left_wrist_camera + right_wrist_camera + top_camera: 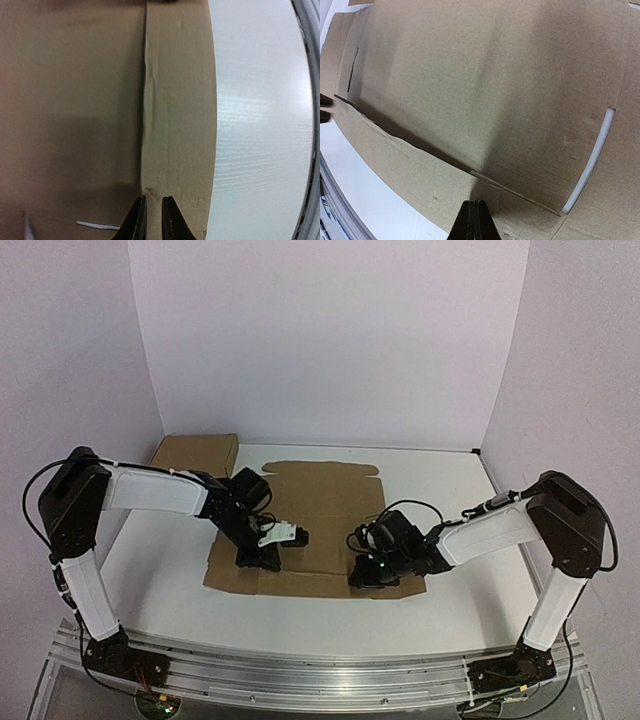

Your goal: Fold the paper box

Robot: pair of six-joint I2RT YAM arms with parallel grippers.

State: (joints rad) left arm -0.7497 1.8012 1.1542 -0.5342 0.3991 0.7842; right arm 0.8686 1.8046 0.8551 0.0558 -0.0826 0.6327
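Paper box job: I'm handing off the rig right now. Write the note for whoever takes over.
Left hand: fingers a narrow gap apart, nothing seen held, tips by the crease of the near flap.
Right hand: shut, empty, at the same flap farther along.
Paper box: a flat die-cut sheet mid-table, with both hands over its near edge. A plain box sits back left.
Done: nothing stands upright yet.
Left: probably raise the flaps and walls, tuck them in and close the lid.
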